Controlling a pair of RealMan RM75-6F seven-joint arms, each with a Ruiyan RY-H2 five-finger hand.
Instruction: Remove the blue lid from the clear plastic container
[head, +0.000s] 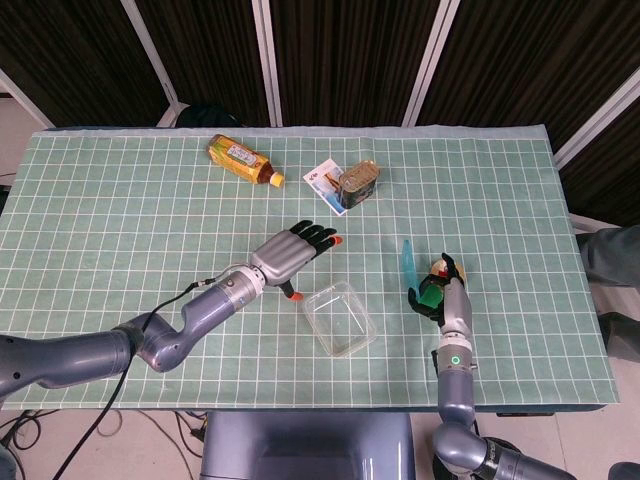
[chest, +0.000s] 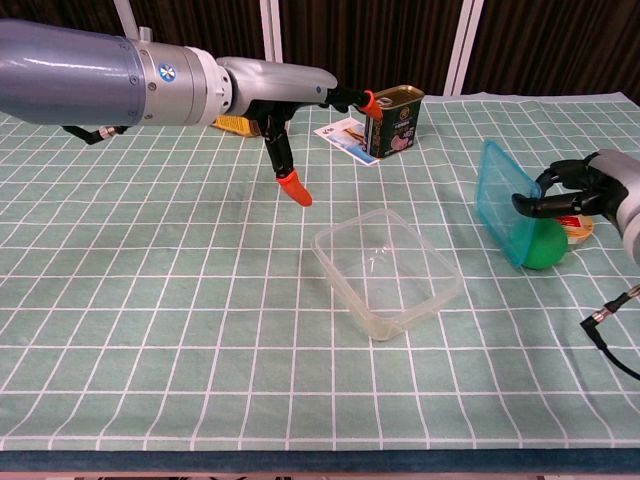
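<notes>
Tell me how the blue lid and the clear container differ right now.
The blue lid is tinted blue; the clear container is colourless and see-through. The lid is held up on edge by the right hand, off the table, while the container sits flat on the green checked cloth, open side up and empty. The lid is a thin sheet; the container is a deeper tub. The left hand touches neither. Both look like rectangular plastic with rounded corners.

clear glossy plastic container (chest: 388, 271), translucent lid (chest: 503, 202)
</notes>
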